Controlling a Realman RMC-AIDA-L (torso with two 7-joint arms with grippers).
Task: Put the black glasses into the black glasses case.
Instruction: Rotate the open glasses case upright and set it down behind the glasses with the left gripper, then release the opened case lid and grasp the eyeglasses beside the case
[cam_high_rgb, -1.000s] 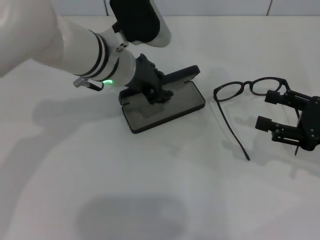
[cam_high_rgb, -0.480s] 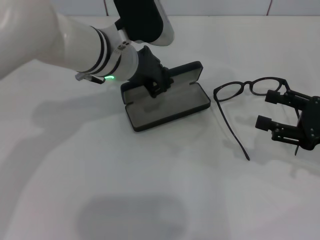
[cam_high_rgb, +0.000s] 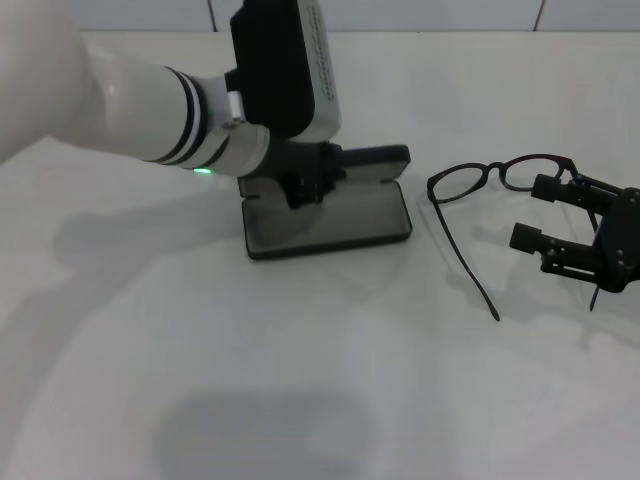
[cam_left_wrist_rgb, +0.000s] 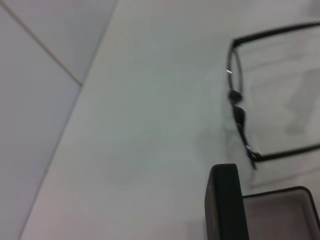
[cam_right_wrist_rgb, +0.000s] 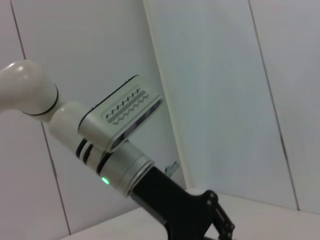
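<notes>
The black glasses case (cam_high_rgb: 335, 222) lies open at mid-table, grey lining up, with its lid (cam_high_rgb: 372, 160) standing at the far side. My left gripper (cam_high_rgb: 303, 183) is at the lid's middle and is shut on the case's far edge. The left wrist view shows the lid's edge (cam_left_wrist_rgb: 226, 205) and the lining (cam_left_wrist_rgb: 281, 214). The black glasses (cam_high_rgb: 498, 175) lie unfolded to the right of the case, one temple arm (cam_high_rgb: 468, 262) reaching toward me; they also show as glasses (cam_left_wrist_rgb: 238, 107) beyond the case. My right gripper (cam_high_rgb: 540, 213) hovers open over their right side, empty.
The white table (cam_high_rgb: 300, 380) runs wide in front of the case and glasses. A tiled wall (cam_high_rgb: 450, 12) borders its far edge. The right wrist view shows only my left arm (cam_right_wrist_rgb: 120, 170) against that wall.
The case has turned with my left gripper, so its long side now runs nearly level with the table's front. The lid stands more upright. The right gripper and glasses have barely moved.
</notes>
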